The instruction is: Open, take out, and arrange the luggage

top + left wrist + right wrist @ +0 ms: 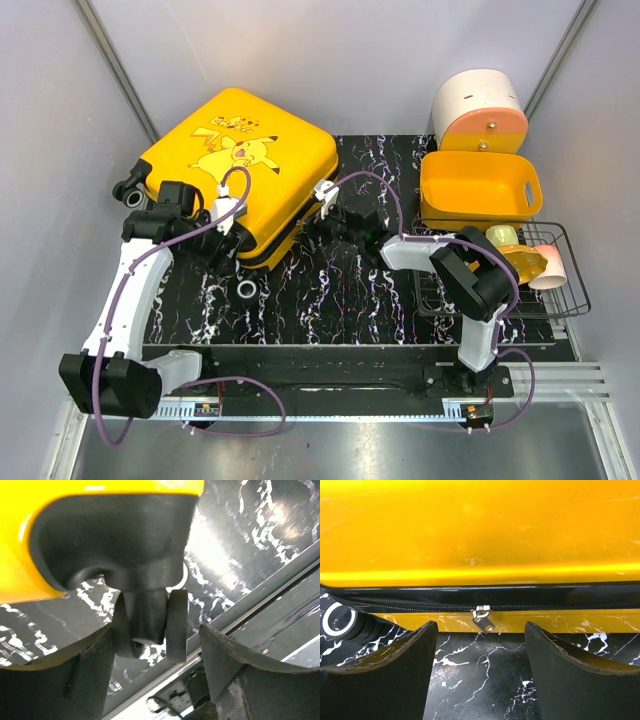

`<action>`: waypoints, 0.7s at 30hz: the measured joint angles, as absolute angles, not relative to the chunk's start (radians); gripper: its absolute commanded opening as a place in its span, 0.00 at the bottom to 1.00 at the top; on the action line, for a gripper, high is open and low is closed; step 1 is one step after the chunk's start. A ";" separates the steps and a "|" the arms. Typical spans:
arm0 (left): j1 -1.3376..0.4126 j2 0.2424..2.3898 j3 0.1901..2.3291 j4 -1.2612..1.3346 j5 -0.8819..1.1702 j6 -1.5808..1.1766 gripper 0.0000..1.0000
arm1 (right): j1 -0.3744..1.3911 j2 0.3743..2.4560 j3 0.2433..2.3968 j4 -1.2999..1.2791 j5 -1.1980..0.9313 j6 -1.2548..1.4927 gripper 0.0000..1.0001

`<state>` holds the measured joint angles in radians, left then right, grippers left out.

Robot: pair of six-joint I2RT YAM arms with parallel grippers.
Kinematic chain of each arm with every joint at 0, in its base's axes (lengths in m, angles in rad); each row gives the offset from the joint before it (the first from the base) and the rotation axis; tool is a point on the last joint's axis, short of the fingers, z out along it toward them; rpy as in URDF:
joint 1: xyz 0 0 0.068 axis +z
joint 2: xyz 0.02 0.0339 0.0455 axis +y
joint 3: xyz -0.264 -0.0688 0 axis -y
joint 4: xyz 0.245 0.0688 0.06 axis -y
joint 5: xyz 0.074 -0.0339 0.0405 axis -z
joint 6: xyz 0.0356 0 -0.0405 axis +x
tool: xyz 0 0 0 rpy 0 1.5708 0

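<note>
Your left gripper [155, 630] is spread, straddling a wheel [177, 625] of the luggage [245, 160]. Your right gripper [480, 626] is spread too, with the zipper pull [483, 619] just ahead between its fingers.

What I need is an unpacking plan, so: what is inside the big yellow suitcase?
Nothing inside shows. The glossy yellow hard-shell suitcase lies closed, its black zipper shut along the stretch in view, silver pull hanging there. The shell covers any contents.
</note>
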<state>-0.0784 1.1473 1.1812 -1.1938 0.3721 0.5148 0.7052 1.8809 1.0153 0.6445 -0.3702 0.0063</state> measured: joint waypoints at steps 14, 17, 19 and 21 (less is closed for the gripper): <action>-0.070 1.147 1.163 -1.132 0.372 0.476 0.30 | 0.722 1.940 1.064 0.646 -0.293 0.011 0.36; -0.070 1.136 1.152 -1.121 0.370 0.476 0.15 | 0.733 1.943 1.063 0.642 -0.254 -0.003 0.06; -0.070 1.129 1.146 -1.115 0.368 0.477 0.04 | 0.734 1.942 1.060 0.640 -0.239 -0.017 0.00; -0.070 1.122 1.140 -1.110 0.366 0.478 0.00 | 0.734 1.942 1.056 0.637 -0.225 -0.030 0.00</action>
